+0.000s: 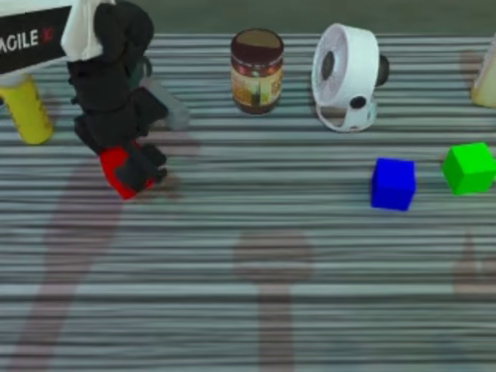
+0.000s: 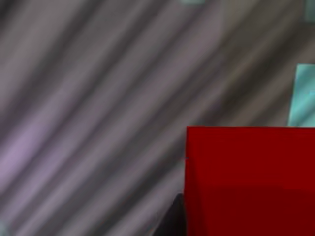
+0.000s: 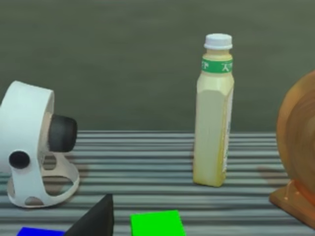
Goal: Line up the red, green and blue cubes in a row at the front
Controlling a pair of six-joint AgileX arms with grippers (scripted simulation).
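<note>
You will find the left claw (image 1: 138, 174) clamped on the red cube (image 1: 116, 170) at the bench's (image 1: 232, 256) left. The blue cube (image 1: 393, 184) and green cube (image 1: 469, 167) sit near each other at right. The jar (image 1: 256, 70) stands lidded.

Left arm (image 1: 105, 58): white link with a black panel lettered "AGILE" in white, black blocky wrist housing. End effector (image 1: 139, 172): black, two-fingered.
</note>
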